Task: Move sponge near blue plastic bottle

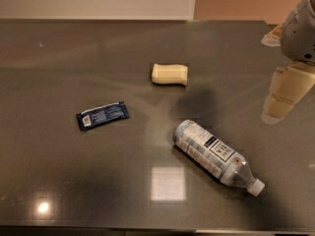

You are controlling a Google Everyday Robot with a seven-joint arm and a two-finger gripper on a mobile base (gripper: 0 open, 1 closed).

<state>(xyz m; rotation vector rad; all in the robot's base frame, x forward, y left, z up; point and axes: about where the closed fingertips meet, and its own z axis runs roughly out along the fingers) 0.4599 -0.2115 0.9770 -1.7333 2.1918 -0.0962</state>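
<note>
Tabletop (74, 53), one sponge (170, 74), one bottle (211, 154), gripper (281, 101) right

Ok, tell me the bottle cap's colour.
White bottle cap, camera view; gripper hovers at right.

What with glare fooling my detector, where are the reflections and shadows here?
Camera view: square glare patch beside the bottle, small bright spot at the table's near-left corner, soft shadow between sponge and bottle; the claw hangs at right.

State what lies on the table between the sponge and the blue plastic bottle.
Nothing: in the camera view, only bare dark table separates the sponge from the blue plastic bottle. The tool hangs at the right edge.
</note>
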